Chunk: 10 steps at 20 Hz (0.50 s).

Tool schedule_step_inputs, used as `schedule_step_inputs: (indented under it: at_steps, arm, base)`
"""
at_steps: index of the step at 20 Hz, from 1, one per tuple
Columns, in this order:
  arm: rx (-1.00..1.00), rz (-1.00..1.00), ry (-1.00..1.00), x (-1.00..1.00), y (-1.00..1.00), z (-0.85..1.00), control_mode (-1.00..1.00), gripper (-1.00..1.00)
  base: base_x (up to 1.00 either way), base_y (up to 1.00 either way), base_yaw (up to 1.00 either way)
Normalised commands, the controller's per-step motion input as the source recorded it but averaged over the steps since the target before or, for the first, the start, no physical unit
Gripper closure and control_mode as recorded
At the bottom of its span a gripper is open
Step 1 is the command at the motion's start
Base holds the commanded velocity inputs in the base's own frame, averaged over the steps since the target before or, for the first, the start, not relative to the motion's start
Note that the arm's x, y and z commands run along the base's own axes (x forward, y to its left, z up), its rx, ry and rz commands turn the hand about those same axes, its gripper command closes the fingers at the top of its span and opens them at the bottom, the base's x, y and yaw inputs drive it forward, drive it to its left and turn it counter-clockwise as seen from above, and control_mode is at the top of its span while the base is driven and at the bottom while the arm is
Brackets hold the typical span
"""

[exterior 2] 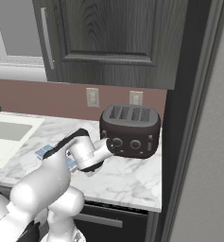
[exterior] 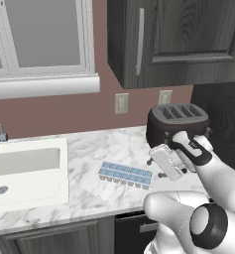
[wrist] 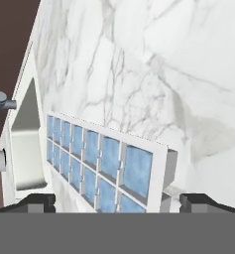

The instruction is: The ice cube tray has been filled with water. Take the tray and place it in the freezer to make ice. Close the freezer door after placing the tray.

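Ice cube tray (wrist: 104,161) lies flat on the marble counter (exterior: 89,149), between sink (exterior: 25,171) and toaster (exterior: 178,121). Gripper (wrist: 116,202) hovers over its near end, jaws wide apart, holding nothing. Tray's long axis runs straight ahead from the fingertips, toward the sink.

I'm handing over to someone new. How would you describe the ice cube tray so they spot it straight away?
Start at the white marble counter, between the white sink on the left and the dark toaster on the right. The ice cube tray lies flat there, near the front edge. It is the only long narrow thing, with pale walls and two rows of light-blue cells.
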Motion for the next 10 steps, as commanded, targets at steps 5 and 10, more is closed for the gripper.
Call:
schedule_step_inputs:
  at_steps: [5,10]
  arm:
    - [0.0,0.0,0.0,-0.27,0.38,-0.34,-1.0,-1.0]
    - [0.0,0.0,0.0,-0.17,0.26,-0.27,-1.0,-1.0]
  base:
    - [0.0,0.0,0.0]
    - [0.0,0.0,0.0]
